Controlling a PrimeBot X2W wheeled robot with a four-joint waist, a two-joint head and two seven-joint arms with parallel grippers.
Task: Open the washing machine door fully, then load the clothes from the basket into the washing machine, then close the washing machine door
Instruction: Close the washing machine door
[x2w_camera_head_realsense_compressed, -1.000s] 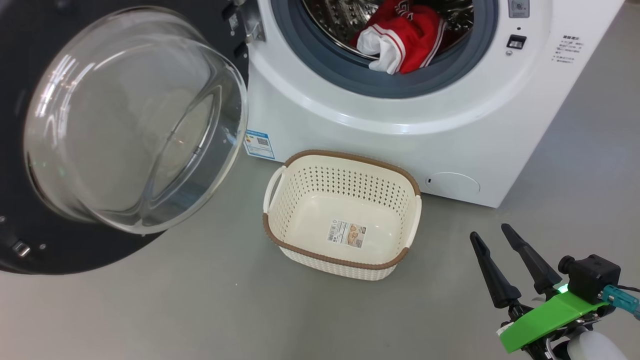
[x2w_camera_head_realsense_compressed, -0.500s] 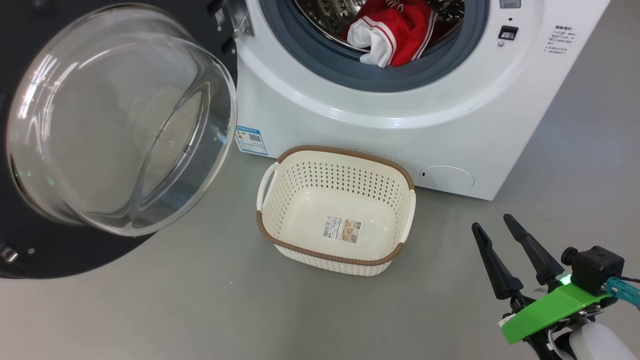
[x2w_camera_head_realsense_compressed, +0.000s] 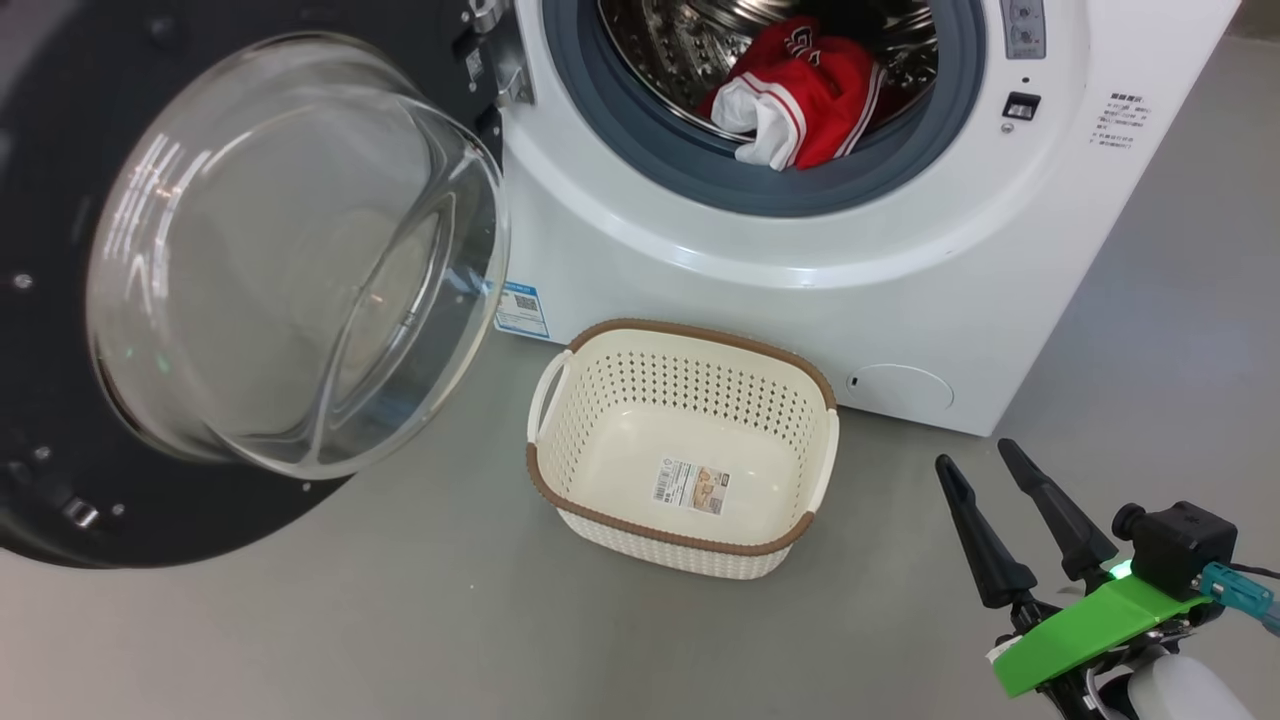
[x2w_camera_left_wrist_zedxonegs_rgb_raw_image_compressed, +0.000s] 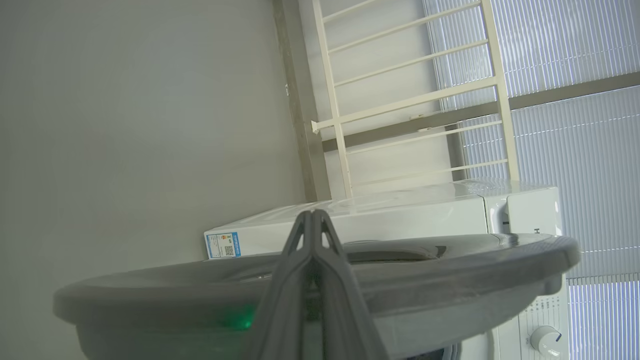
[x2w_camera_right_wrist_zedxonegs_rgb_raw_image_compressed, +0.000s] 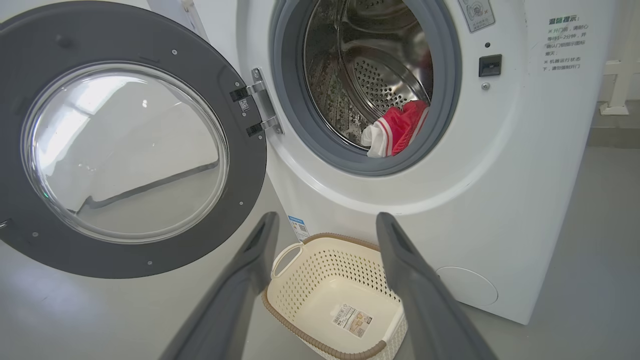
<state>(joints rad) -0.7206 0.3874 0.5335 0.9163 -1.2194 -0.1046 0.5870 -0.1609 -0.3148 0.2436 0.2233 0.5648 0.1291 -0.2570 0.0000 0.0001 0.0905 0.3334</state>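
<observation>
The washing machine (x2w_camera_head_realsense_compressed: 800, 300) stands with its door (x2w_camera_head_realsense_compressed: 290, 260) swung wide open to the left, glass bowl facing me. The red clothes (x2w_camera_head_realsense_compressed: 810, 95) lie in the steel drum, at its front lip, also seen as the clothes (x2w_camera_right_wrist_zedxonegs_rgb_raw_image_compressed: 397, 132). The basket (x2w_camera_head_realsense_compressed: 700, 335) sits empty on the floor before the machine, sticker showing. My right gripper (x2w_camera_head_realsense_compressed: 975, 456) hovers open at the lower right, holding nothing; in its wrist view the right gripper (x2w_camera_right_wrist_zedxonegs_rgb_raw_image_compressed: 327, 217) frames the basket (x2w_camera_right_wrist_zedxonegs_rgb_raw_image_compressed: 320, 239). My left gripper (x2w_camera_left_wrist_zedxonegs_rgb_raw_image_compressed: 313, 214) is shut and empty, close against the door's edge (x2w_camera_left_wrist_zedxonegs_rgb_raw_image_compressed: 450, 260); I cannot tell if they touch.
Grey floor (x2w_camera_head_realsense_compressed: 400, 620) spreads in front of and left of the basket. A white railing (x2w_camera_left_wrist_zedxonegs_rgb_raw_image_compressed: 415, 100) and window blinds (x2w_camera_left_wrist_zedxonegs_rgb_raw_image_compressed: 575, 150) rise behind the machine. A white post (x2w_camera_right_wrist_zedxonegs_rgb_raw_image_compressed: 617, 75) stands at the machine's right side.
The whole head picture has shifted, so the camera has moved. The right gripper stays open at the lower right. The door has swung slightly toward closed; clothes and basket look unmoved.
</observation>
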